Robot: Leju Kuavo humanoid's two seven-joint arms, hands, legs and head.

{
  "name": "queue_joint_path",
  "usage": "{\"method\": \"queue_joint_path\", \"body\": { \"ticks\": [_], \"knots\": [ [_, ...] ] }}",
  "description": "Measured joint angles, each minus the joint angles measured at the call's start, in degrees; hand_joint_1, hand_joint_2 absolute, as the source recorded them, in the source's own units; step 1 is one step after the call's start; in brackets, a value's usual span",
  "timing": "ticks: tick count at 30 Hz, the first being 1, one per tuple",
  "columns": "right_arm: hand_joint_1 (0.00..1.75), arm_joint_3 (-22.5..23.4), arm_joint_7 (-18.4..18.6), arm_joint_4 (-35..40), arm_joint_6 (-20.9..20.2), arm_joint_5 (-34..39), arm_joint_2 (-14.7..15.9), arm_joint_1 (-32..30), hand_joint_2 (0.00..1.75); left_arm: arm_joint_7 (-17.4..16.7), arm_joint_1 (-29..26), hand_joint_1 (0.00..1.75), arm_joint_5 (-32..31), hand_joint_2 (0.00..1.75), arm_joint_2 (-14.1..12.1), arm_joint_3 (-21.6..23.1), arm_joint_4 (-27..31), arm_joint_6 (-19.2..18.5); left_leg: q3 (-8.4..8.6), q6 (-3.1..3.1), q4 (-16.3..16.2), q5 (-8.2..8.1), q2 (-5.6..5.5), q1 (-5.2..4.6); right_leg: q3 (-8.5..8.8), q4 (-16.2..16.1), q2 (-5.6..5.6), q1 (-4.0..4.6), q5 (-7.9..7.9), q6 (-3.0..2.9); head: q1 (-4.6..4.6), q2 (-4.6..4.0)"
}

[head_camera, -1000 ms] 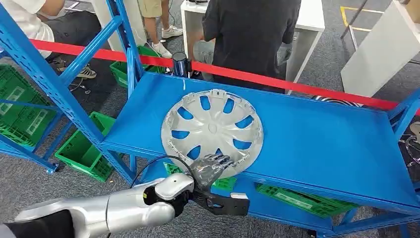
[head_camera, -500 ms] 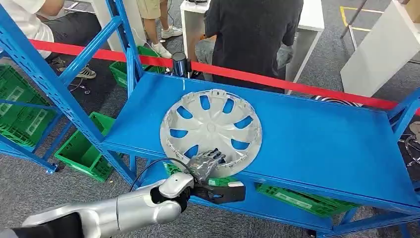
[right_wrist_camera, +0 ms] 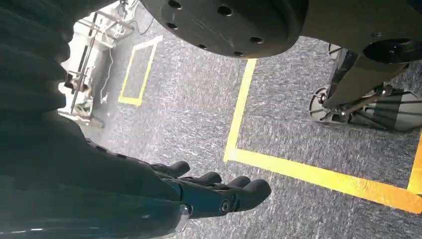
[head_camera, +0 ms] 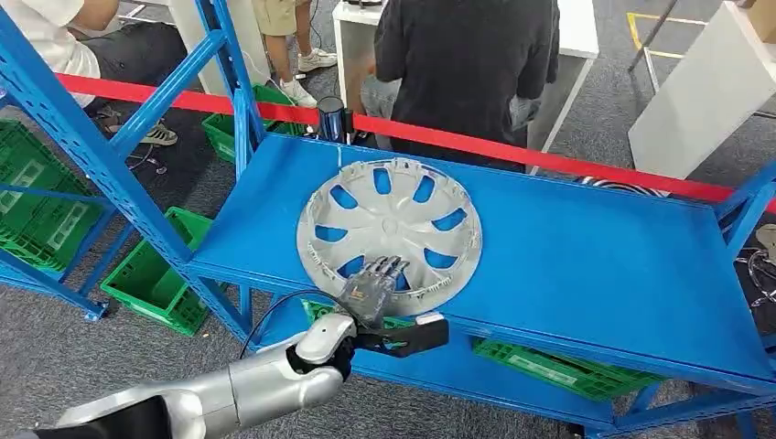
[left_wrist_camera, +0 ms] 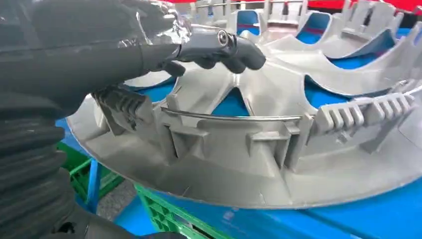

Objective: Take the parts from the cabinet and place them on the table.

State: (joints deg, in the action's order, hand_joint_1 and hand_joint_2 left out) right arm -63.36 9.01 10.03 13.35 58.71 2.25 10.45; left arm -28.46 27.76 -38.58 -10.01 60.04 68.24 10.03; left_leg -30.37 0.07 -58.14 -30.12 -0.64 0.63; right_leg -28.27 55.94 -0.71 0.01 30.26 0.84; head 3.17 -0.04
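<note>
Left hand point(head_camera: 373, 288) advanced; fingers point(left_wrist_camera: 234, 47) extended, resting on hubcap point(head_camera: 389, 233) spokes.

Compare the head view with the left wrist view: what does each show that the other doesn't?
Head view only: the whole round silver plastic wheel cover lying flat on the blue metal shelf, a red barrier tape, and people standing behind it.

Left wrist view only: the cover's ribbed clips and thin wire ring along its rim, seen close up.

Both: the left hand, fingers lying over the cover's near edge, and green plastic crates below the shelf.
</note>
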Motion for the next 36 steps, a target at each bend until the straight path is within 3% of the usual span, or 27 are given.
{"method": "queue_joint_path", "body": {
  "ticks": [1, 2, 11, 30, 32, 36],
  "knots": [
    [0.00, 0.0, 0.0, 0.0, 0.0, 0.0, 0.0, 0.0, 1.75, 0.3, 0.0, 0.37, 0.1, 1.75, 0.2, -0.1, -0.6, 0.3, 0.02, 0.00, 0.0, 0.00, 0.02, 0.00, 0.01, 0.0, 0.00, 0.00, 0.00, 0.00, 0.00, 0.00],
    [0.00, 0.0, 0.0, 0.0, 0.0, -0.2, 0.0, 0.0, 1.75, 0.8, 0.0, 1.75, 0.3, 1.75, 0.4, -0.2, -1.2, 0.5, 0.04, 0.00, 0.0, 0.00, 0.04, 0.00, 0.03, 0.0, 0.01, 0.00, 0.00, 0.00, 0.00, 0.00],
    [0.00, 0.0, 0.1, 0.0, 0.1, -0.2, 0.0, 0.0, 1.75, 2.5, 0.4, 1.75, 0.9, 1.75, 1.8, -1.5, -5.7, 1.8, 0.46, 0.00, 0.0, 0.00, 0.29, 0.00, 0.40, 0.0, 0.06, 0.00, 0.00, 0.00, 0.00, 0.00],
    [0.00, 0.0, 0.1, 0.0, 0.2, -0.3, 0.0, 0.0, 1.75, 2.6, 0.7, 1.75, 1.2, 1.75, 2.7, -1.9, -6.6, 1.3, 0.75, 0.01, 0.0, 0.00, 0.28, -0.01, 0.68, 0.0, 0.09, -0.01, -0.01, 0.01, 0.02, 0.00],
    [0.00, -0.1, 0.1, 0.0, 0.2, -0.2, 0.0, 0.0, 1.75, 4.0, 0.6, 1.75, 0.7, 1.75, 2.7, -1.9, -6.6, 3.6, 0.75, 0.00, 0.0, 0.00, 0.27, -0.01, 0.68, 0.0, 0.09, -0.01, 0.00, 0.01, 0.02, 0.00],
    [0.00, -0.1, 0.1, 0.0, 0.6, 0.2, 0.0, 0.0, 1.75, 12.2, -1.2, 1.75, -1.2, 1.75, 2.8, -2.6, -6.9, 16.6, 0.62, 0.02, 0.0, 0.04, 0.29, 0.00, 0.52, 0.0, 0.15, 0.00, -0.06, 0.03, 0.00, 0.00]
  ]
}}
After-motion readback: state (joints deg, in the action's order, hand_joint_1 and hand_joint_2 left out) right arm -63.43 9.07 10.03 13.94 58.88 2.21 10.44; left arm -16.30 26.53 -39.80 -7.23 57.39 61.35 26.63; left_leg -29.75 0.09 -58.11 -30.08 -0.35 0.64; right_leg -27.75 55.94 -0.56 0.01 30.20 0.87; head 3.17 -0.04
